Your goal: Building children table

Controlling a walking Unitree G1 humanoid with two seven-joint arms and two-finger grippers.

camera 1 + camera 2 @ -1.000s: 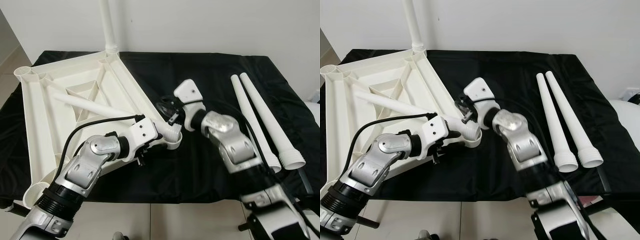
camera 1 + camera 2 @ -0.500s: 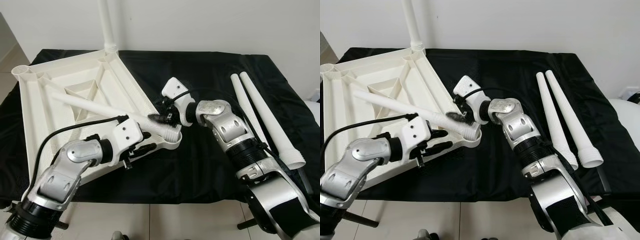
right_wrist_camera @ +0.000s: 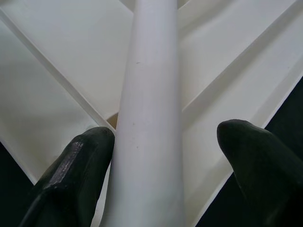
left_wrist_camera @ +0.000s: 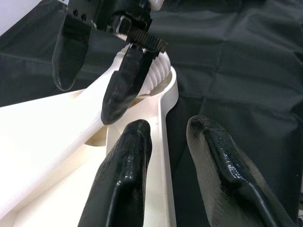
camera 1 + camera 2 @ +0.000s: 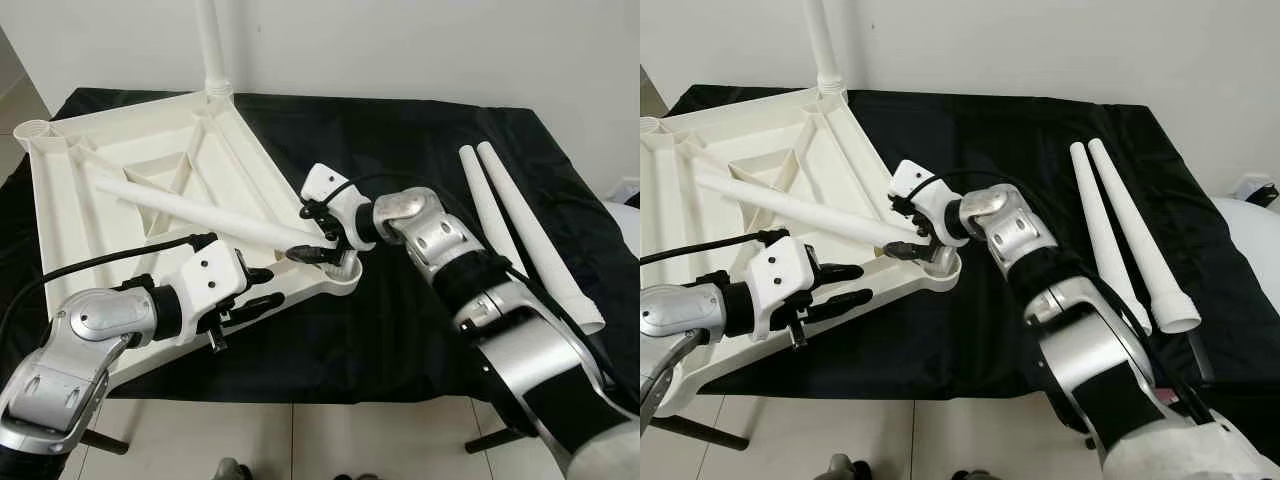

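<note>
Fitting a leg [image 5: 200,212] into the tabletop [image 5: 120,190] corner socket [image 5: 335,272]. Right gripper [image 5: 318,240] straddles the leg's threaded end, fingers spread, seemingly touching one side. Left gripper [image 5: 262,290] spread beside the rim. Next: clamp, raise upright, seat.

Bright, even indoor light, soft shadows, sharp head views; wrist close-ups slightly blurred.

Left pincer [image 5: 262,290] fingers parted, low, reaching forward; right pincer [image 5: 318,245] fingers spread, wrist bent inward.
</note>
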